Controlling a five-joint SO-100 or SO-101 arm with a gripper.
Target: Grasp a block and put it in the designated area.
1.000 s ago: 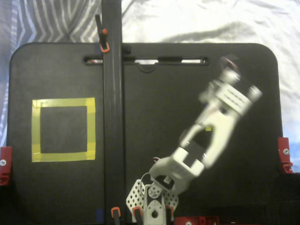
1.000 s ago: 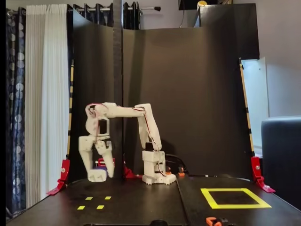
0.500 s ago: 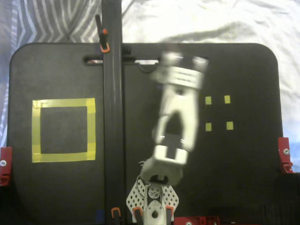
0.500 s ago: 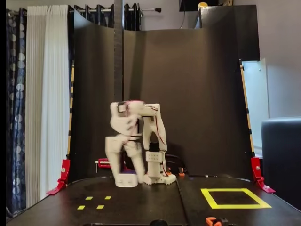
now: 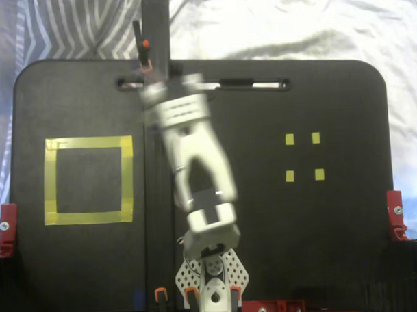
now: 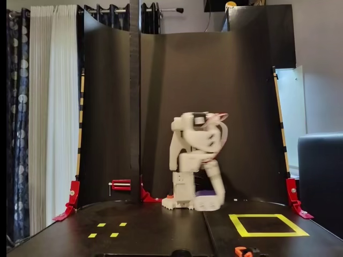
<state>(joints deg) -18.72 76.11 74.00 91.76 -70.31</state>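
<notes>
My white gripper [image 6: 207,202] hangs low over the black board, just left of the designated area [image 6: 268,225], a large yellow tape square. A dark blue patch between the fingers is the block [image 6: 203,193], so the gripper is shut on it. From above, the arm is motion-blurred and its gripper [image 5: 166,94] overlaps the black strip, to the right of and farther back than the designated area [image 5: 50,181]. The block is hidden under the gripper in that view.
A flat black strip lies between the designated area and the board's right half. Four tiny yellow squares [image 5: 303,156] lie at the right. Red clamps [image 5: 6,228] sit at the board's edges. The arm's base [image 5: 211,282] is at the near edge.
The arm has swung from over the four tiny squares across the board toward the yellow square, carrying the block with it.
</notes>
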